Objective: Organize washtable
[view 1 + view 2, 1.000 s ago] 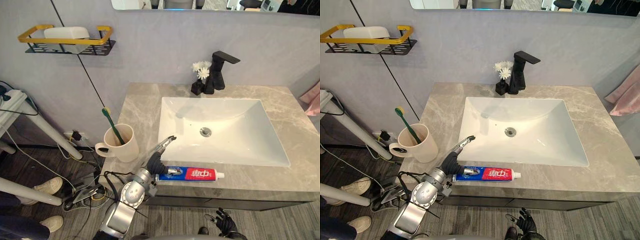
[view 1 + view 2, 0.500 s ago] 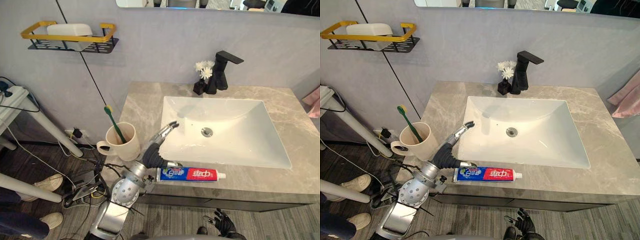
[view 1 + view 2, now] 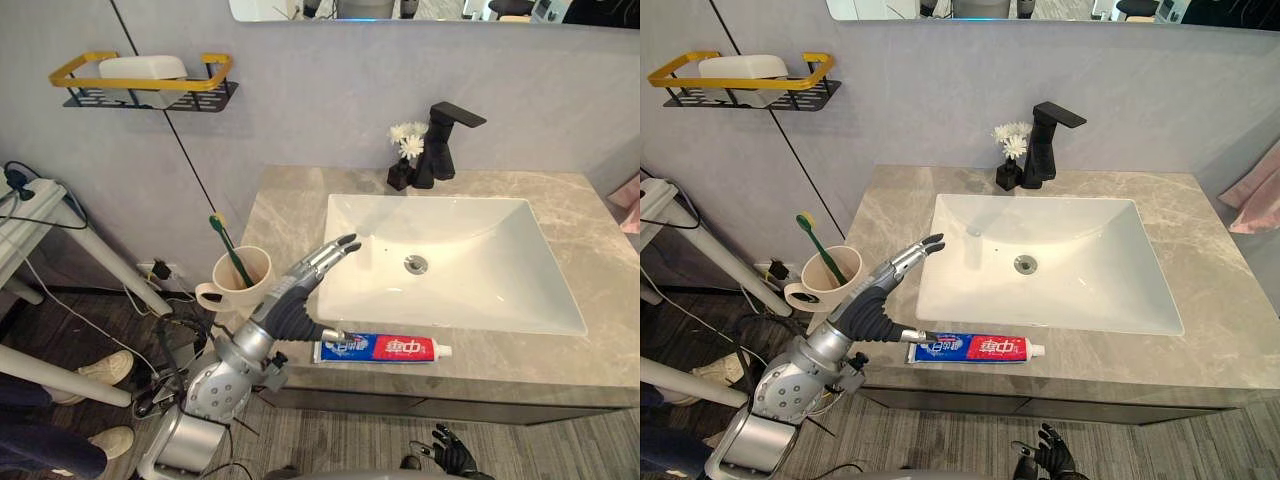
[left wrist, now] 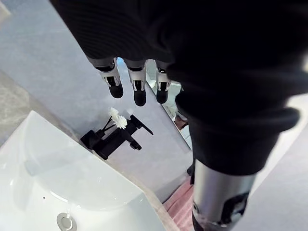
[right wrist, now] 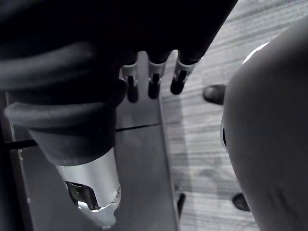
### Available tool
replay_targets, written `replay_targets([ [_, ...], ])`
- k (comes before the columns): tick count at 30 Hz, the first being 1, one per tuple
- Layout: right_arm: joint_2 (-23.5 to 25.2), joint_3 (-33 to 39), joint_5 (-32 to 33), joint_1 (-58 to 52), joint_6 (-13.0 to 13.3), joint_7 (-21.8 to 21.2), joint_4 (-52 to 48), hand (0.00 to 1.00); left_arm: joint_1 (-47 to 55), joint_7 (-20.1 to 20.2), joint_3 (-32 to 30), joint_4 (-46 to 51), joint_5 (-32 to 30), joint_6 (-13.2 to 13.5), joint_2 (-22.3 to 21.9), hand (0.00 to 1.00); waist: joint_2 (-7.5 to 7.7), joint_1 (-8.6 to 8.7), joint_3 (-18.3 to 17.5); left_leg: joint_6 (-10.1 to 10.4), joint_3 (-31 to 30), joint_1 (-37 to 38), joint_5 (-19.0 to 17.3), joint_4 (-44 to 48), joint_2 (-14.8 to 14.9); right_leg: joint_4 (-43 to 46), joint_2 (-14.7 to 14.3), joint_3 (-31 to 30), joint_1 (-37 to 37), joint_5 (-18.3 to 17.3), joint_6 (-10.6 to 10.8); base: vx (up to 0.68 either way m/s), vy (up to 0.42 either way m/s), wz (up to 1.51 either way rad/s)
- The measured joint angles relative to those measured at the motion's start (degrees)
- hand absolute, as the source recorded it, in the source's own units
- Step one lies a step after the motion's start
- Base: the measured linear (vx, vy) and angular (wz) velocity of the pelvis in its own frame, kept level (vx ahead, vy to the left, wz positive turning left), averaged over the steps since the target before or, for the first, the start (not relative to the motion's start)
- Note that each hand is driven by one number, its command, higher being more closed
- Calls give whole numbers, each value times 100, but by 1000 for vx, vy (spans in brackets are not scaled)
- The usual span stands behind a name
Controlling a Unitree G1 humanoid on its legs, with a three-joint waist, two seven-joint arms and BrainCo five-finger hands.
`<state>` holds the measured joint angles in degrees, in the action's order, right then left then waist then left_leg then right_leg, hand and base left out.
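silver fingers [image 3: 335, 252] of the left hand [image 3: 290, 302] are raised higher than before, straight and empty; the toothpaste tube [image 3: 385, 348] is left ungrasped on the counter [image 3: 285, 210], tidying judged pending.

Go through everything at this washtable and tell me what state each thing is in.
Toothpaste tube: lying flat on the counter's front edge, cap on.
Cup: upright at the counter's left edge.
Toothbrush: standing head-up in the cup.
Faucet: no water running.
Sink: empty.
Left hand: open, fingers straight, holding nothing.
Right hand: open, low below the counter.
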<state>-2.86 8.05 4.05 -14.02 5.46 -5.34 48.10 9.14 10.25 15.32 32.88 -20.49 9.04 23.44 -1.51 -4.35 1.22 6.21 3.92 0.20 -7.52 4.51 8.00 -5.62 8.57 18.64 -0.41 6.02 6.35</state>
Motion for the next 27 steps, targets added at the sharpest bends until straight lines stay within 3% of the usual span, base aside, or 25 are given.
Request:
replay_targets([
  [17,-72,-10,62,3,58,-11,83,0,592,344,553,-271,-313,30,11,0,-18,-121,36,0,8,1,-2,-2,3,1,-9,-28,-12,-18,-29,0,0,0],
  [27,-52,-54,65,-4,53,-8,-70,0,548,197,775,-615,-743,9,-583,0,57,-121,215,13,76,-66,-13,17,15,65,-18,-134,-158,-32,-46,1,-1,-4],
])
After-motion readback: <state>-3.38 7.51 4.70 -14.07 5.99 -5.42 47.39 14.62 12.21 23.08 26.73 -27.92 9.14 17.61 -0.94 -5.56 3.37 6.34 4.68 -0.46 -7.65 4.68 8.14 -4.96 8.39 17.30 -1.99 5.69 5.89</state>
